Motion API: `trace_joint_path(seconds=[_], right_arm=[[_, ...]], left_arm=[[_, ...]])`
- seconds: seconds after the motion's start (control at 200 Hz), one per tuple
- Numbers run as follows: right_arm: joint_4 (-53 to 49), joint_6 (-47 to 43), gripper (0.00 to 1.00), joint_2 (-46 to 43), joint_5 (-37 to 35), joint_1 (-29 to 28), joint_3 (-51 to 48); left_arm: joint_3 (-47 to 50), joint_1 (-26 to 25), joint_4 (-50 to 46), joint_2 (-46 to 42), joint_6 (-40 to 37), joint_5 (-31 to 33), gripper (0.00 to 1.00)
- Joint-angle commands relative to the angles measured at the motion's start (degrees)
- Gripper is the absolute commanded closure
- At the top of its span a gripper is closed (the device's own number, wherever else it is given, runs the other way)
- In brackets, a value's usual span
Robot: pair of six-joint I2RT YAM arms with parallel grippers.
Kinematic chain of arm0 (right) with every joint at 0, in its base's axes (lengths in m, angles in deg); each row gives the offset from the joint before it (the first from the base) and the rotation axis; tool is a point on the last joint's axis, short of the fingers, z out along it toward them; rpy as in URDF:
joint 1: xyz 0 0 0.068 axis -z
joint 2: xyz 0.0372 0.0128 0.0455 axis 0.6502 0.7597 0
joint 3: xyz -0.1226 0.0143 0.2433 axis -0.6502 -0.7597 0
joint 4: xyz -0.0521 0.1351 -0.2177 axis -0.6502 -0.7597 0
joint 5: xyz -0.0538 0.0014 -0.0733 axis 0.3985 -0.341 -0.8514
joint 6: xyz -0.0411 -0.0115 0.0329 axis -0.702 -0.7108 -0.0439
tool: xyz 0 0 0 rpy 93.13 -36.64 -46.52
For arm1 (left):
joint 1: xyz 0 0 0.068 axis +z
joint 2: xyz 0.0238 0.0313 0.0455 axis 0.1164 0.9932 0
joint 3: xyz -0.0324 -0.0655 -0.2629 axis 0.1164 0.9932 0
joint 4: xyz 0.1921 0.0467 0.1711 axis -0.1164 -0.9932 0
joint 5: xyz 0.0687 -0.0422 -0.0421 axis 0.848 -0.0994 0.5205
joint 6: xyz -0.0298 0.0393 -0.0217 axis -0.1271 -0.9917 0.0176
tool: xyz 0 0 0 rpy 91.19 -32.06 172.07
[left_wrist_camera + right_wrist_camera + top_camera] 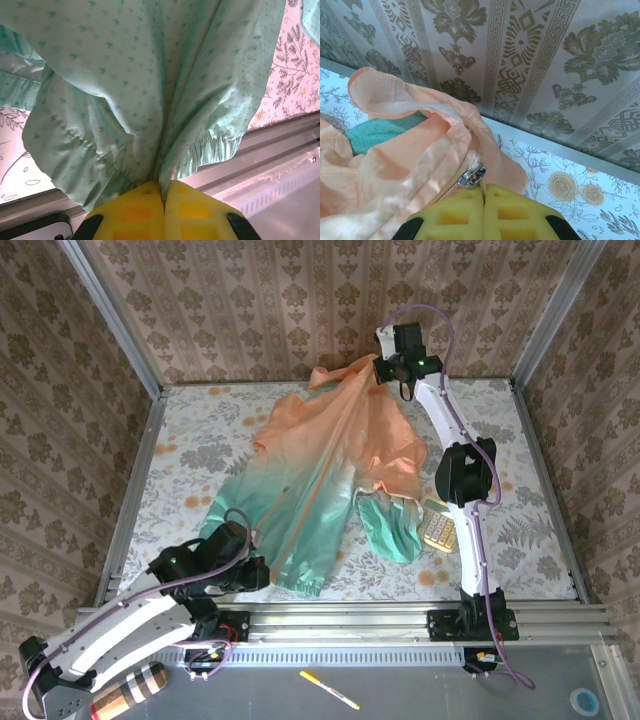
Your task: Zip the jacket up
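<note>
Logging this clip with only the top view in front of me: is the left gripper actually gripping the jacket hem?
Observer: Yes. The left wrist view shows the left gripper shut on the jacket, with the teal hem bunched between its yellow pads.
Operator: And the right one, up by the collar?
Observer: The right wrist view shows the right gripper shut at the peach collar end, with a silver zipper slider right at its fingertips.
</note>
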Motion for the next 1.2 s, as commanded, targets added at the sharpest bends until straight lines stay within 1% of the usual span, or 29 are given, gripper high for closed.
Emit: trace_joint_path(seconds=[0.0, 0.255, 0.465, 0.565, 0.655, 0.675, 0.75, 0.775, 0.79, 0.8, 0.82, 0.85, 0.89, 0.93, 0.965, 1.03, 1.105, 1.195], right_arm=[[1.71, 0.18, 1.00, 1.83, -3.32, 1.67, 4.41], [2.40, 0.30, 1.00, 3.27, -3.34, 2.70, 5.20], [2.40, 1.21, 1.00, 4.22, -2.26, 4.63, 5.31], [2.40, 1.40, 1.00, 4.58, -0.82, 5.27, 5.41], [2.40, 0.60, 1.00, 4.69, 2.67, 5.45, 4.97], [3.85, 0.33, 1.00, 4.63, 3.73, 5.45, 4.81], [4.34, -0.18, 0.86, 4.29, 6.55, 5.36, 3.77], [4.34, -0.27, 0.79, 4.00, 6.60, 5.36, 3.55], [4.34, -0.25, 0.73, 3.92, 6.60, 5.36, 3.35], [4.34, -0.27, 0.69, 3.82, 6.60, 5.36, 3.24], [4.26, -0.35, 0.62, 3.53, 6.68, 5.36, 2.83], [4.07, -0.49, 0.55, 3.07, 6.84, 5.36, 2.27], [3.90, -0.77, 0.49, 1.99, 7.03, 5.47, 0.63], [4.42, -1.09, 0.47, 0.33, 7.44, 5.36, -2.27], [5.76, -1.26, 0.46, -1.69, 7.92, 5.36, -5.76], [10.19, -1.46, 0.45, -6.39, 8.44, 5.36, -15.16], [16.78, -1.47, 0.45, -11.87, 8.38, 5.36, -25.62], [23.37, -0.12, 0.45, -17.88, 7.10, 5.36, -36.86]], left_arm=[[1.28, -0.52, -7.99, -1.61, 3.43, 0.62, 1.00], [1.04, -0.21, -11.24, -1.08, 6.70, 3.29, 1.00], [0.73, 0.55, -12.20, 0.61, 7.76, 3.70, 1.00], [-0.16, 1.49, -10.04, 2.61, 6.65, 3.40, 1.00], [-1.47, 3.21, -6.58, 6.06, 3.78, 3.12, 1.00], [-1.85, 3.64, -5.83, 6.95, 2.90, 3.17, 1.00], [-3.90, 6.00, -3.81, 10.67, -1.29, 4.21, 1.00], [-4.68, 7.36, -3.52, 11.93, -2.50, 5.04, 1.00], [-5.09, 8.20, -3.40, 13.01, -3.24, 5.55, 1.00], [-5.48, 8.81, -3.37, 13.63, -3.69, 5.90, 0.96], [-6.25, 10.16, -3.43, 14.88, -4.48, 6.88, 0.86], [-7.40, 12.18, -3.32, 16.83, -5.80, 8.21, 0.75], [-9.04, 14.42, -3.13, 18.92, -7.84, 9.74, 0.64], [-10.89, 16.06, -3.35, 20.55, -9.26, 12.08, 0.54], [-12.39, 16.98, -3.30, 21.30, -10.70, 13.67, 0.51], [-14.56, 18.57, -2.70, 21.48, -14.12, 15.85, 0.46], [-16.33, 20.62, -1.71, 21.03, -17.78, 16.94, 0.41], [-17.77, 23.43, 0.73, 20.30, -21.84, 16.89, 0.38]])
